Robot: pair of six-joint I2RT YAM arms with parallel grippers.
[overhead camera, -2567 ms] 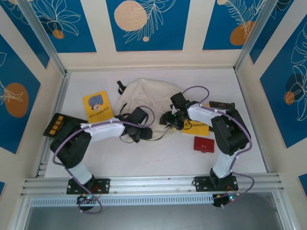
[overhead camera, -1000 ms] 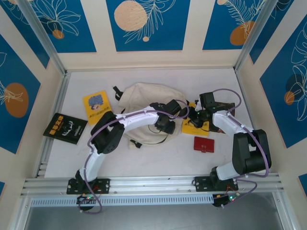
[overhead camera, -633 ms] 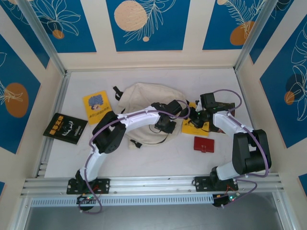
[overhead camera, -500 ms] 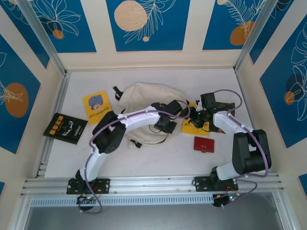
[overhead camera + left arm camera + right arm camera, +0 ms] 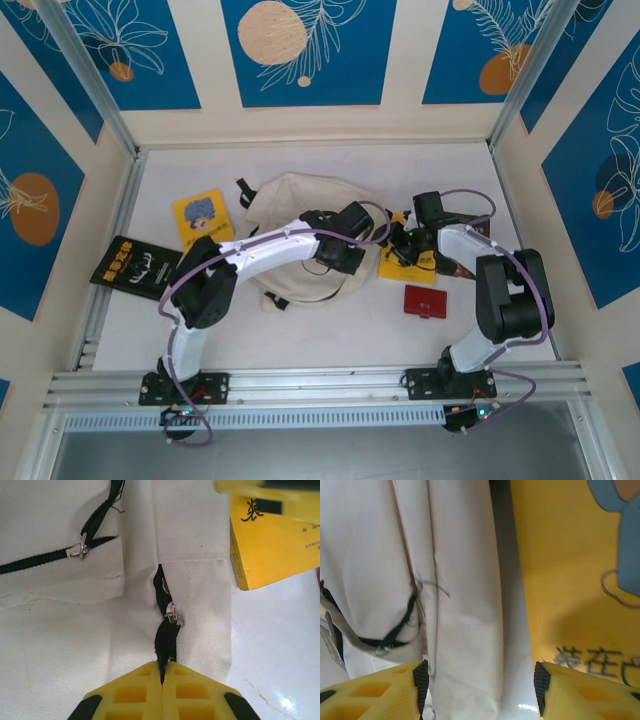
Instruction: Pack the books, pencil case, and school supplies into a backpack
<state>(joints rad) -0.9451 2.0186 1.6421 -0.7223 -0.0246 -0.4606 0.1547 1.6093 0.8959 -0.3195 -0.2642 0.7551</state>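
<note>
**Left claw pinches the backpack's zipper pull while the right claw waits open**

Overhead: the cream backpack (image 5: pixel 290 200), soft with black straps, lies in the middle of the table (image 5: pixel 330 330). The left gripper (image 5: pixel 345 258) reaches across to its right edge. The right gripper (image 5: pixel 400 248) is just beside it, over a yellow book (image 5: pixel 415 272). A second yellow book (image 5: pixel 203 220) and a dark book (image 5: pixel 135 267) lie to the left. The red pencil case (image 5: pixel 425 301) lies near right.

Left wrist: the yellow fingers are pressed together on the black zipper pull (image 5: pixel 166 635), probably to draw the bag open for packing.

Right wrist: the jaws are spread and empty, straddling the backpack's edge and the book, seemingly ready to steady the fabric or take the book.
</note>
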